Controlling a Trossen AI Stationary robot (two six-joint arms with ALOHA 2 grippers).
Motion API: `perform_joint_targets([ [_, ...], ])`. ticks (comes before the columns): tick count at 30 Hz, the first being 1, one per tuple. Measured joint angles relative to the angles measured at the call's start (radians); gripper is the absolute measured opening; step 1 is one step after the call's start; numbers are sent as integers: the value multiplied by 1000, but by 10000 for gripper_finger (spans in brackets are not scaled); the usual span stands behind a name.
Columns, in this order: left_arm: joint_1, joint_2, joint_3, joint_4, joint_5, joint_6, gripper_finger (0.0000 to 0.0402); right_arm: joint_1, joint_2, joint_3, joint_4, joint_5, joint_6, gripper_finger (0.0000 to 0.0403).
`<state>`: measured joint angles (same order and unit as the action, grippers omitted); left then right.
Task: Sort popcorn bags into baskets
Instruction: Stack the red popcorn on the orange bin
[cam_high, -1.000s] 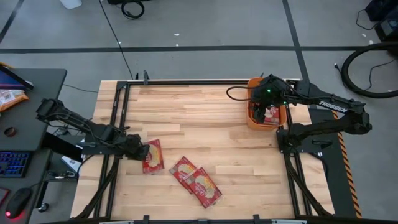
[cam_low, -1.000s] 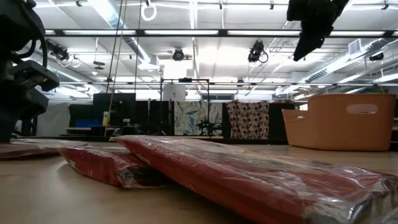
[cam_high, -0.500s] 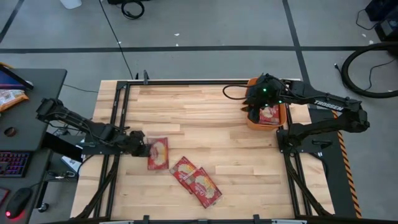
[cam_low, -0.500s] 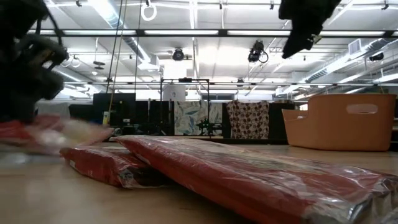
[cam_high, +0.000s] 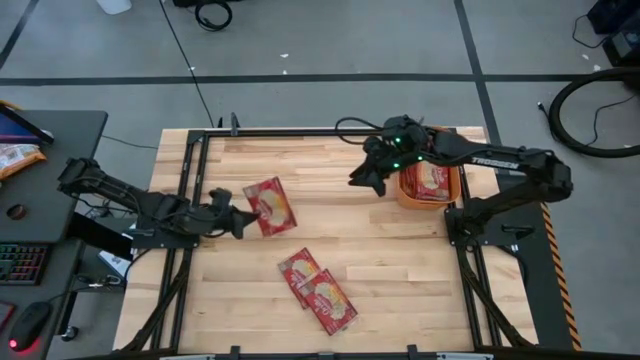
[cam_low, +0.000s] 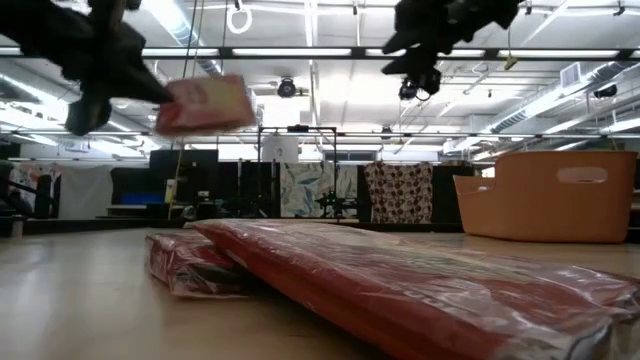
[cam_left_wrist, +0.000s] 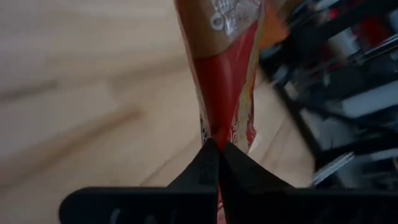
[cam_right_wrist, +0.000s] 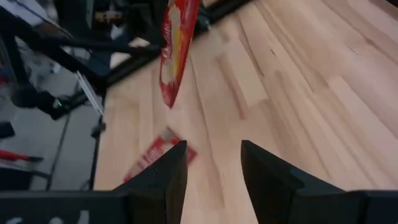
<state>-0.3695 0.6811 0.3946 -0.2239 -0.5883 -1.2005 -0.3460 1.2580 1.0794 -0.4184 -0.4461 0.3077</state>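
My left gripper is shut on one red popcorn bag above the table's left-centre; the low view shows that bag up in the air. My right gripper is open and empty, hovering just left of the orange basket at the far right. A red bag lies inside the basket. Overlapping red bags lie flat on the table near the front centre. The right wrist view shows the held bag ahead of my open fingers. My left gripper pinches the popcorn bag between its two fingers at the middle of its long edge nearest the arm. The fingers come roughly level from the table's left. The bag is lifted clear of the table and sticks out tilted beyond the fingertips.
The basket stands at the table's far right edge. The bags on the table fill the front centre. Bare wood lies between the held bag and the basket. A black frame rail runs round the table.
My left gripper has lifted a bag off the table's near left, first sliding it rightward, and carried it up and toward the far right; the bag now hangs clear. My right gripper has moved from over the basket toward the table's left.
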Motion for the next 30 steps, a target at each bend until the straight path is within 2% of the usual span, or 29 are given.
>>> perform_joint_targets([
  [5, 8, 35, 1, 151, -100, 100, 1, 38, 54, 0, 167, 13, 49, 158],
  [12, 46, 129, 2, 383, -104, 209, 1, 72, 131, 0, 404, 6, 163, 186],
  [20, 82, 226, 2, 658, -108, 354, 1, 107, 171, 0, 488, 3, 219, 215],
  [25, 110, 267, 2, 720, -111, 361, 1, 117, 180, 0, 567, 10, 239, 217],
  [30, 135, 310, 2, 796, -93, 362, 1, 125, 197, 0, 611, 79, 241, 217],
])
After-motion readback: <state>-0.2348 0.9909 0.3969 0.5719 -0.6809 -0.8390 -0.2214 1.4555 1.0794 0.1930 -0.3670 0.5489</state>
